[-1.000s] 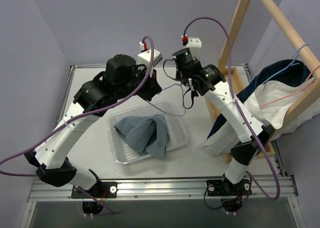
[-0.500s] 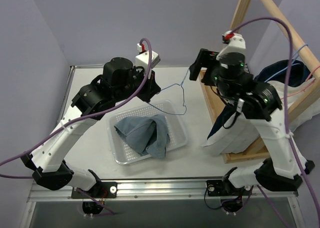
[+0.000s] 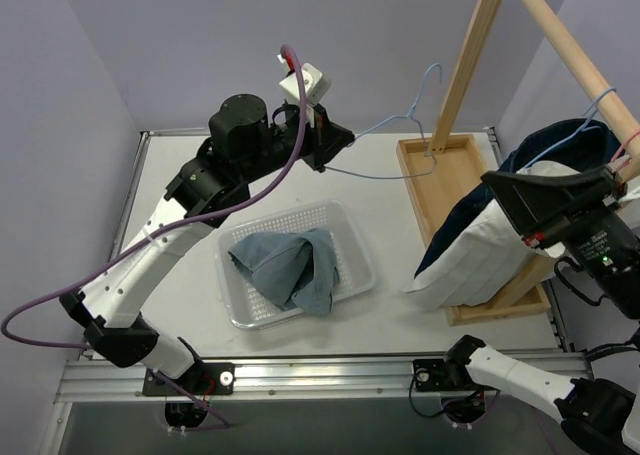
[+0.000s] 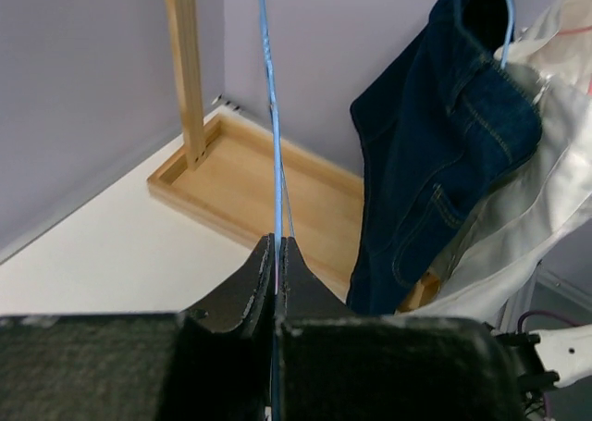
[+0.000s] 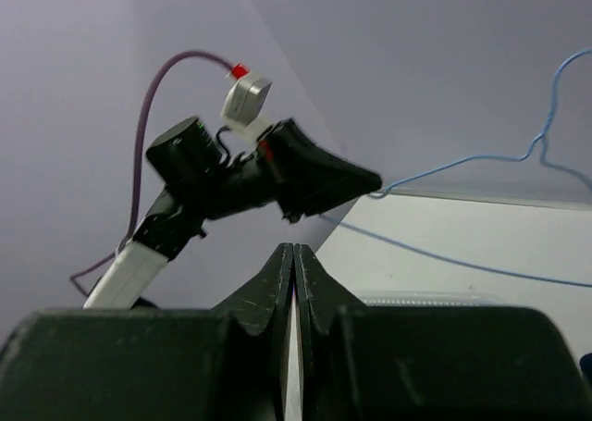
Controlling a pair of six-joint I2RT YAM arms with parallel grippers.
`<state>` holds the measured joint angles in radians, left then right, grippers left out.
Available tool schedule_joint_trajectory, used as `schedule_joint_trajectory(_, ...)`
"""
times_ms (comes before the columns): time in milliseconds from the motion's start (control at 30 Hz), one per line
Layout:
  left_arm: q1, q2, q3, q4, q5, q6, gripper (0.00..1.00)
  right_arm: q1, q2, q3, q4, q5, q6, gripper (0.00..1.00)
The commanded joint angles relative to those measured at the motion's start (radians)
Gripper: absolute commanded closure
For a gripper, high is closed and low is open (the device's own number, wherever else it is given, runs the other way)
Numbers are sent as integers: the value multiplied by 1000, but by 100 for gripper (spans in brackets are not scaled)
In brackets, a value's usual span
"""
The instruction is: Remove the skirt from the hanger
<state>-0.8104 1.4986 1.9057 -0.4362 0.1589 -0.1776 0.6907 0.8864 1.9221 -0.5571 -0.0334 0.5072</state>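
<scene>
The blue-grey skirt (image 3: 290, 265) lies crumpled in the clear plastic basket (image 3: 352, 218), off the hanger. My left gripper (image 3: 345, 140) is shut on the thin blue wire hanger (image 3: 400, 125) and holds it bare, high above the table, with its hook near the wooden post. In the left wrist view the jaws pinch the wire (image 4: 272, 116) at the left gripper's tip (image 4: 277, 245). My right gripper (image 3: 495, 187) is raised close to the top camera at the right; in its own view the right gripper (image 5: 294, 252) is shut and empty, facing the left gripper (image 5: 356, 182) and the hanger (image 5: 462, 165).
A wooden rack with a tray base (image 3: 440, 165) stands at the right. A navy denim garment (image 4: 444, 143) and a white garment (image 3: 480, 250) hang from its rail on other hangers. The basket sits mid-table in front of the left arm.
My right arm has left the hanger, swung right and risen toward the camera. My left gripper has lifted the bare hanger up and toward the rack. The skirt has stayed in the basket.
</scene>
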Motion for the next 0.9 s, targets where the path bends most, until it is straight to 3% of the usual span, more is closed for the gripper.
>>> schedule_joint_trajectory(0, 7, 58, 62, 247, 99, -51, 98, 0, -29, -89, 8, -199, -10, 100)
schedule_joint_trajectory(233, 14, 178, 113, 531, 220, -120, 98, -85, -233, -281, 39, -515, -27, 100)
schedule_joint_trajectory(333, 17, 255, 168, 603, 272, -180, 98, -150, -251, -302, -65, -598, -55, 100)
schedule_joint_trajectory(467, 20, 340, 194, 724, 320, -258, 98, -235, -280, -345, -236, -625, -114, 100)
schedule_joint_trajectory(667, 20, 445, 308, 806, 366, -324, 98, -267, -418, -503, -253, -626, -81, 100)
schedule_joint_trajectory(867, 16, 610, 601, 688, 380, -364, 98, -270, -475, -537, -265, -600, -41, 100)
